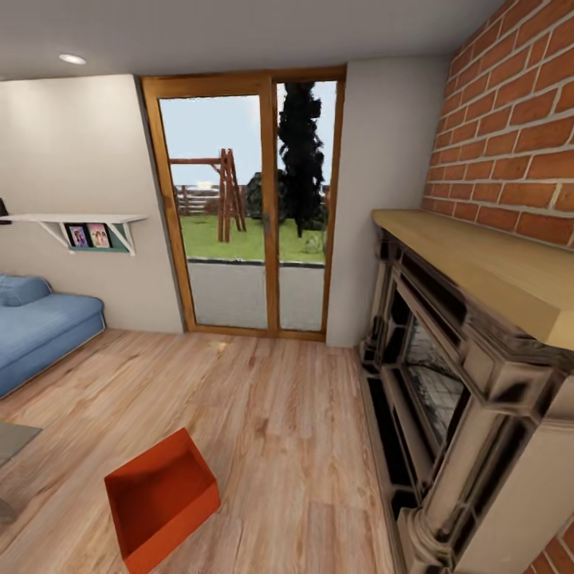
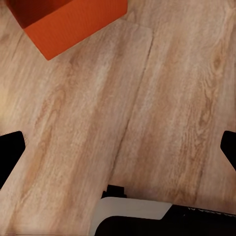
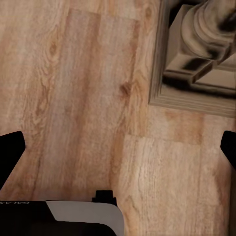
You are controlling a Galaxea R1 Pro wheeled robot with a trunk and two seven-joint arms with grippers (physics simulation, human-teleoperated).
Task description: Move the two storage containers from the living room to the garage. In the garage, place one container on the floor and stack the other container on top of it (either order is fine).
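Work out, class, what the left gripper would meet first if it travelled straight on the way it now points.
Probably the bare wood plank floor: the left gripper points down at it, fingers wide apart. The orange-red container lies off to one side.

The head camera stands high in the living room, facing the wood-framed glass doors (image 1: pixel 253 207) and tilted down over the plank floor (image 1: pixel 271 414); the brick fireplace (image 1: pixel 454 375) runs along its right side, close by. The left wrist camera looks straight down at the same planks from low, catching a corner of the orange container (image 2: pixel 73 22) that also sits near the head view's lower edge (image 1: pixel 159 498). The right wrist camera looks down too, over the fireplace's base (image 3: pixel 201 54).
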